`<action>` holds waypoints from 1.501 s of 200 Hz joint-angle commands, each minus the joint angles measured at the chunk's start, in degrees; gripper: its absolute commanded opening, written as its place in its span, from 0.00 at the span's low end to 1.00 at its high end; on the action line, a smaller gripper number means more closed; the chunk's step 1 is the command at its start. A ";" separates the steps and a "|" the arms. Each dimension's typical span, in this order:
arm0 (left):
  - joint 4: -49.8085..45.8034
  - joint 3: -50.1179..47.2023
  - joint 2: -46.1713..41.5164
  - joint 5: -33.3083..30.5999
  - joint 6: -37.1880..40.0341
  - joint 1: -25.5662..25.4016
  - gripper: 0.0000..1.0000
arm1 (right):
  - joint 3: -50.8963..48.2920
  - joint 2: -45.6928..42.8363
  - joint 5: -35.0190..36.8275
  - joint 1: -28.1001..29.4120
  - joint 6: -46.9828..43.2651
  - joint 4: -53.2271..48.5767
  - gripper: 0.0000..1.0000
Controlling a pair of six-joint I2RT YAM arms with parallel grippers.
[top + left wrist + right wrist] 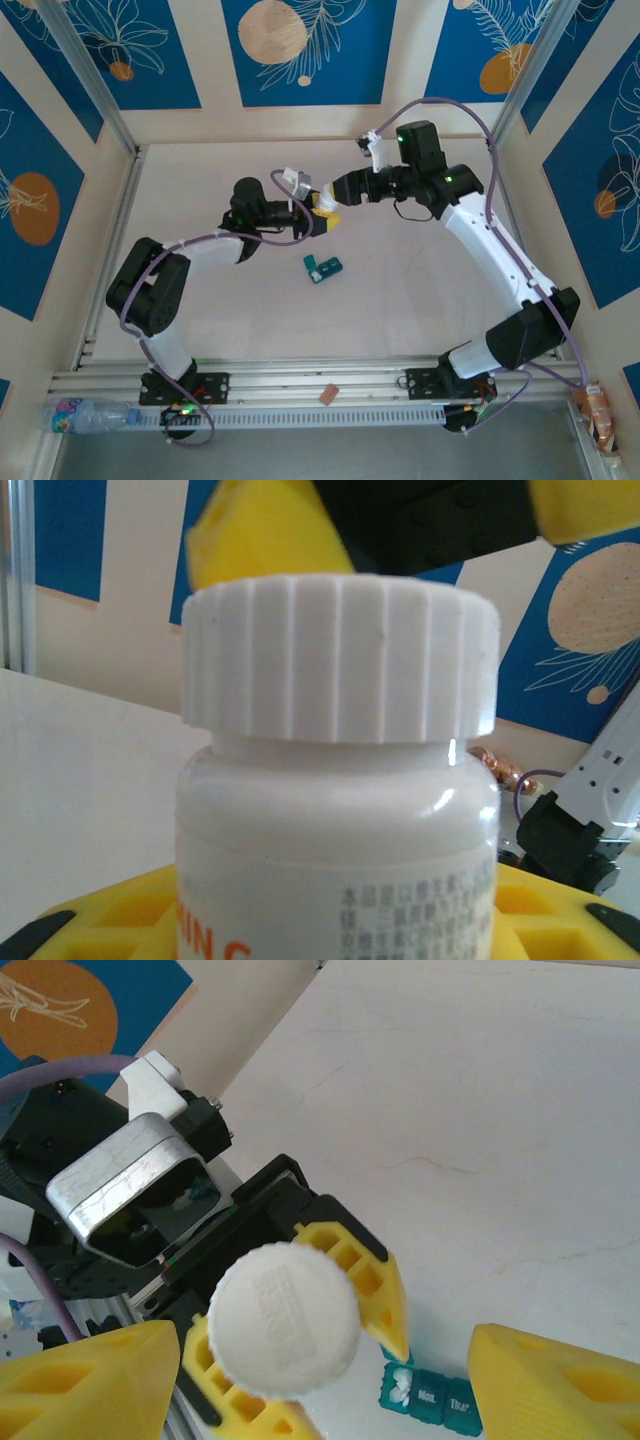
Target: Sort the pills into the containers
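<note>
white bottle (335,850) clamped in left gripper (322,218), steadied for opening; right gripper (325,1360) fingers spread either side of ribbed cap (283,1320), not gripping. teal organiser (430,1397) lies nearby on table (500,1110).

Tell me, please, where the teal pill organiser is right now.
In the top view, the teal pill organiser lies on the table, just on the near side of the left tool holding the white bottle.

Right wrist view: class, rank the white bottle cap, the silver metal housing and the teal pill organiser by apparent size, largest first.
1. white bottle cap and silver metal housing: about alike, so unranked; the cap is nearer the camera.
2. teal pill organiser: clearly smallest.
</note>
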 commanded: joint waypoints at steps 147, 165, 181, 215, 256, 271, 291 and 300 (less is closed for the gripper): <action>2.55 2.13 -0.13 3.11 -2.41 -0.18 0.00 | 4.00 4.65 -2.92 2.27 -3.89 -4.35 0.45; 2.53 2.20 -0.30 2.80 -2.41 -0.21 0.00 | 2.66 4.24 -2.70 2.72 -3.31 -3.91 0.43; 2.08 2.11 -0.58 2.04 -1.93 -0.23 0.00 | 1.14 3.61 -0.86 3.59 -1.74 -3.30 0.38; 0.05 1.35 -2.26 -3.00 1.48 -0.24 0.00 | -3.80 1.39 7.63 7.06 8.39 1.03 0.32; -4.22 -3.08 -7.48 -16.30 12.27 -1.55 0.00 | -9.97 -1.32 28.29 14.79 27.58 5.01 0.33; -4.92 -3.69 -8.37 -18.04 13.56 -1.75 0.00 | -11.79 -1.75 29.51 15.64 30.16 7.13 0.33; -5.89 -3.73 -8.49 -17.95 14.11 -1.86 0.00 | -11.25 -1.82 29.81 15.56 30.10 7.42 0.34; -5.83 -3.89 -8.36 -17.86 14.18 -1.85 0.00 | -10.26 -1.78 28.75 14.88 29.33 6.75 0.35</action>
